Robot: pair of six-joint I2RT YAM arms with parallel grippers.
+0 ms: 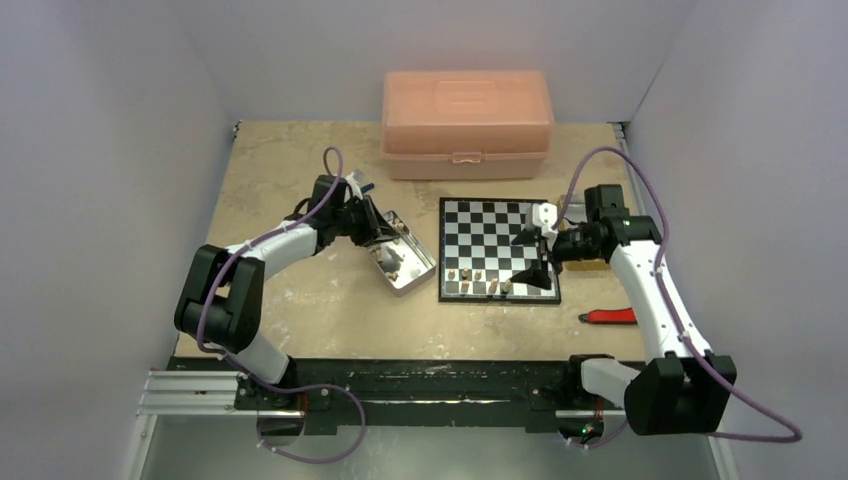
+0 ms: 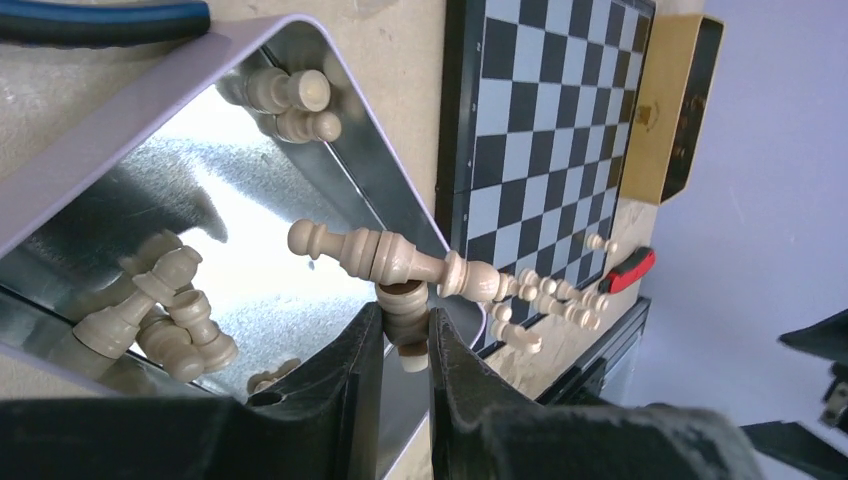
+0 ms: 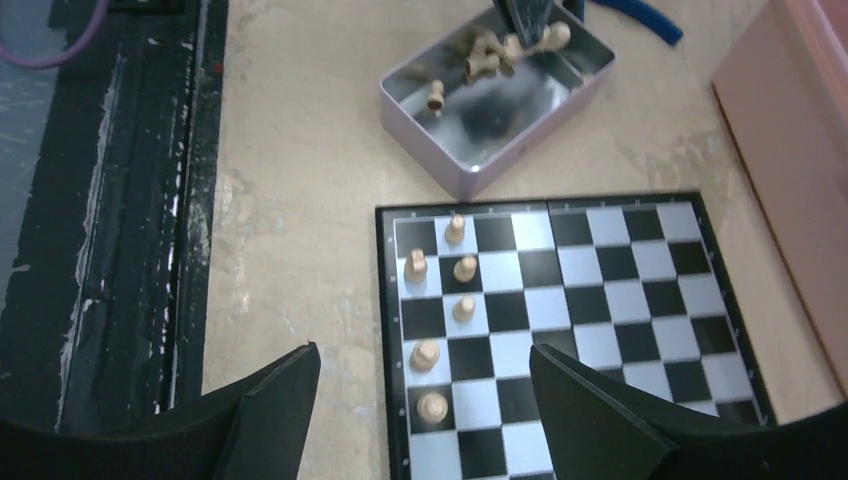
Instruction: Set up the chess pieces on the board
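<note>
Left gripper — fingers drawn narrow, pinching one tan chess piece inside the metal tin, left of the tabletop's centre. Board: flat, right of centre. Seven tan chess pieces stand along its near edge. Right gripper — fingers spread wide above the board's right side. Pink box: far edge.

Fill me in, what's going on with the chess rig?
The left gripper is down in the metal tin, closed on a light chess piece. The right gripper hangs open and empty over the right part of the board. Seven light pieces stand on the board along its near edge, and more lie loose in the tin.
</note>
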